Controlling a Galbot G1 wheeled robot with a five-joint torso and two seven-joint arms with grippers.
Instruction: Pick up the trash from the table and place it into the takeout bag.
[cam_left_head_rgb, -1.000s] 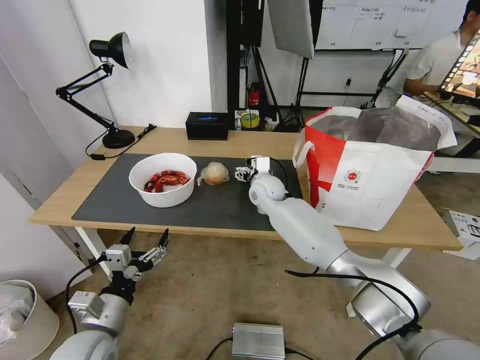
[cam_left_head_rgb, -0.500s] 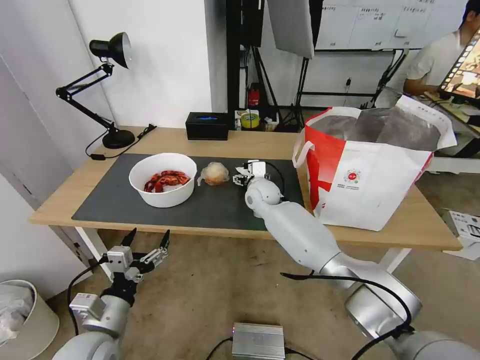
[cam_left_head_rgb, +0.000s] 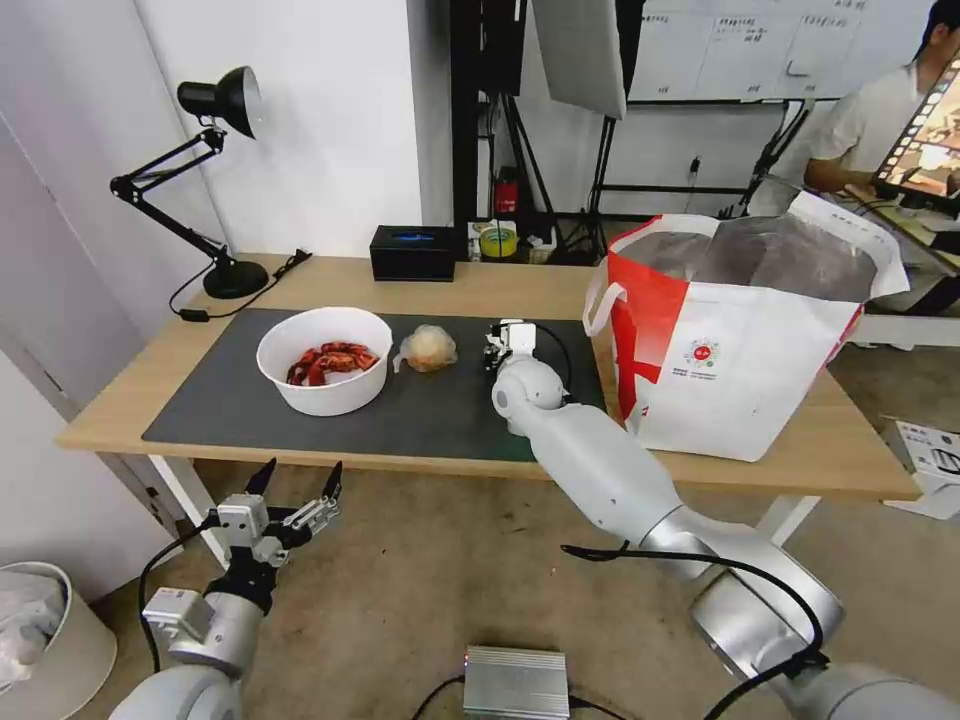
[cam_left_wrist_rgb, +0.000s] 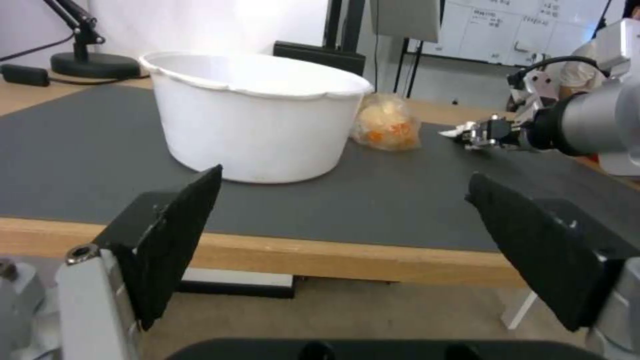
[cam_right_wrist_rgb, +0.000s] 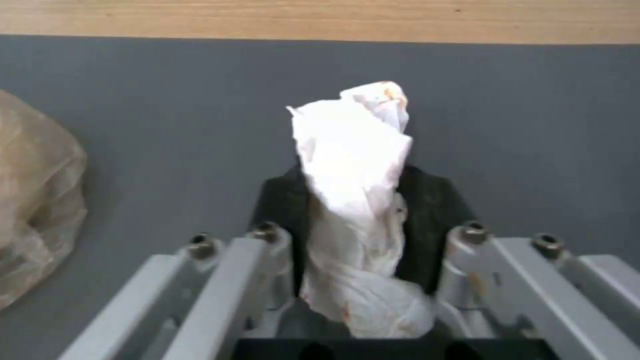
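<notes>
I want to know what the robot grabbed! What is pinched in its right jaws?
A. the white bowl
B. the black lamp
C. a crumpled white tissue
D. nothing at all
C: the right gripper has its black jaws closed on the crumpled white tissue, over the grey mat.

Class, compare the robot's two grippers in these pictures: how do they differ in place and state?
The right gripper is over the dark mat on the table; the left gripper is held in front of the table's front edge. The right gripper is shut on a crumpled white tissue; the left gripper is open and holds nothing. Both have dark finger pads.
</notes>
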